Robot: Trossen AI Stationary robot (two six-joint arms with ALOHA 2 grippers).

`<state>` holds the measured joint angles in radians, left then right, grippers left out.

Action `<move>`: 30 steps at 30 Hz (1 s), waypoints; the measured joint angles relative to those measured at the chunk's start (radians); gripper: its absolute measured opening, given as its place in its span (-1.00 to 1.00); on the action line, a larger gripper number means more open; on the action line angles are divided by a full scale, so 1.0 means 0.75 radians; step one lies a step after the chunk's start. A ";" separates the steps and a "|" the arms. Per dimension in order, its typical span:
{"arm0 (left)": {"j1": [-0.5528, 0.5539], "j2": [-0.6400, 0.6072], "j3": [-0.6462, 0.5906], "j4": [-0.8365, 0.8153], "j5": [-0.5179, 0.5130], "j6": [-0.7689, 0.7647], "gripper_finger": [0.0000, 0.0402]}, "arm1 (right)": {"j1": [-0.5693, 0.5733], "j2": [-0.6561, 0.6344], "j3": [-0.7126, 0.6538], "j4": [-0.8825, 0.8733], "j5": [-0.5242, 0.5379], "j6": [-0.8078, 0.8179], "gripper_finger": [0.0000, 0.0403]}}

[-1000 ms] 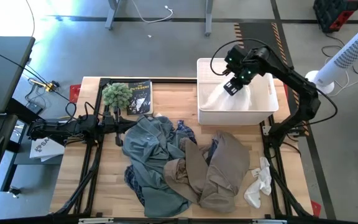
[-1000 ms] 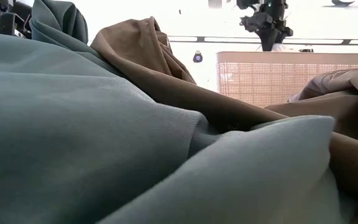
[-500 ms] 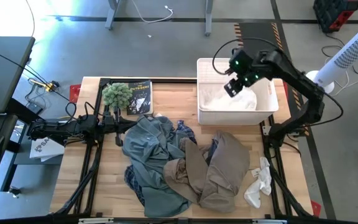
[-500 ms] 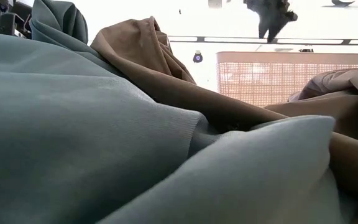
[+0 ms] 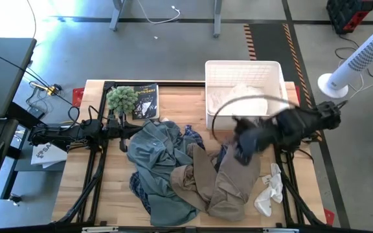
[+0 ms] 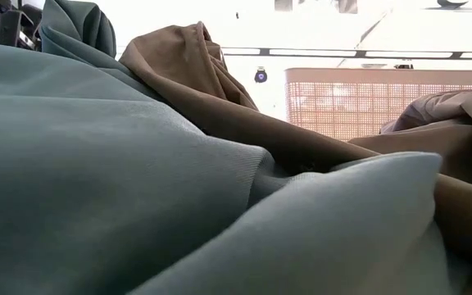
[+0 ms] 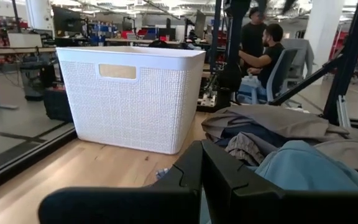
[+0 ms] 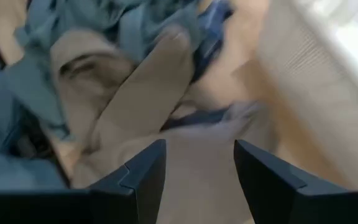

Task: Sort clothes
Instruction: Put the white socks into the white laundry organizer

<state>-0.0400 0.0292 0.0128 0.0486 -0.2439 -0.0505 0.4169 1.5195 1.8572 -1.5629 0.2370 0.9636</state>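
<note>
A thin white garment (image 5: 239, 101) lies inside the white basket (image 5: 243, 63) at the table's far right. On the table the grey-blue garment (image 5: 153, 154) lies heaped on the left. The tan garment (image 5: 228, 180) lies on the right, overlapping it in the middle. The navy plaid shirt (image 5: 193, 136) peeks out between them. A small white cloth (image 5: 270, 189) lies at the right edge. My right gripper (image 5: 241, 150) hangs open above the tan garment (image 8: 135, 93), blurred, with nothing between its fingers. My left gripper (image 5: 123, 127) rests shut at the left edge.
A green fuzzy plant (image 5: 121, 98) and a dark book (image 5: 144, 101) sit at the far left of the table. A white tower fan (image 5: 361, 58) stands off the table's right. People sit in the room beyond the basket (image 7: 129, 99).
My right gripper has let go of the white garment, which has dropped into the basket and lies there. The gripper has then swung quickly out of the basket toward the table's near edge and stands over the tan garment, turned about.
</note>
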 joint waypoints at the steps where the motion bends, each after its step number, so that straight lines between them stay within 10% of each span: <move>1: 0.000 0.000 0.000 0.000 0.001 0.000 -0.99 | 0.053 0.016 0.000 -0.004 -0.003 0.055 -0.09; 10: 0.000 0.000 0.000 0.001 0.002 0.001 -0.99 | 0.387 0.254 -0.001 -0.011 -0.144 0.432 -0.09; 19: 0.000 0.000 0.000 0.001 0.002 0.001 -0.99 | 0.414 0.493 -0.012 -0.009 -0.366 0.538 -0.02; 30: 0.000 0.000 0.000 0.001 0.002 0.001 -0.99 | 0.511 0.455 -0.507 0.015 -0.847 0.670 0.20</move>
<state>-0.0402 0.0291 0.0128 0.0490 -0.2424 -0.0498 0.8005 1.8607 1.4768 -1.5517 -0.3986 1.4664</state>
